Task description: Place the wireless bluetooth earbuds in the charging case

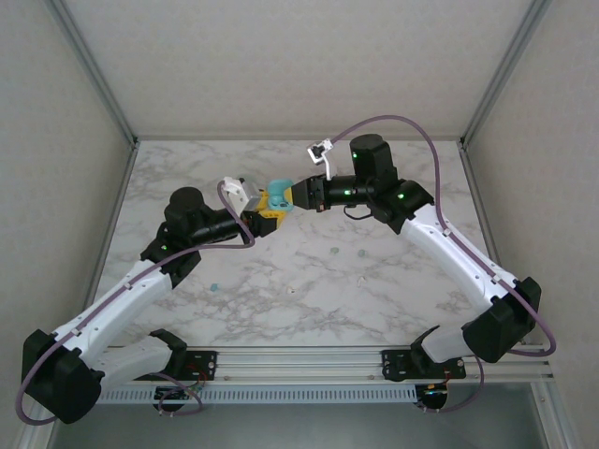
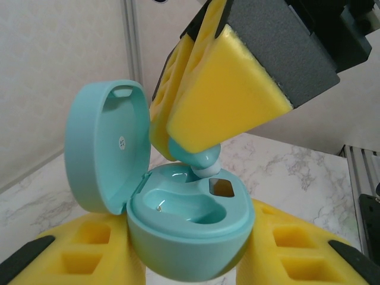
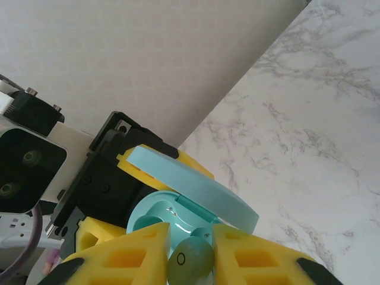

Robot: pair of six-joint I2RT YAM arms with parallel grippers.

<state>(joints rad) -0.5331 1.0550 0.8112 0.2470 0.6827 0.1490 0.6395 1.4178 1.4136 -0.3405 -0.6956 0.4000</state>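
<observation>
Mid-table, toward the far side, two arms meet over one mint case (image 2: 178,208). The left gripper (image 2: 190,264) is clamped on the case's lower shell, its yellow pads (image 2: 89,249) pressing either flank. The lid (image 2: 107,148) stands swung open to the far side.

From the right, the right gripper (image 3: 191,246) is pinched tight on a mint bud (image 2: 200,159), which hangs out of its foam tips.

The bud's long axis is tilted rather than plumb. Its pale tip points down and slightly near, toward the case's right-hand well. The tip sits at that well's rim, touching or just shy of it; the left wrist view does not settle which. The left-hand well (image 2: 172,199) lies bare and glossy.

The case sits just left of the right gripper, at about its height, and both arms carry the move. It looks like a short push along the bud's own tilt, while the left arm holds the shell.

The likely snag is the angle: a bud entering askew could ride the rim instead of seating.

Small greenish marks (image 1: 332,251) lie scattered on the marble table (image 1: 234,313), nearer the arms' bases and well apart from the case.
</observation>
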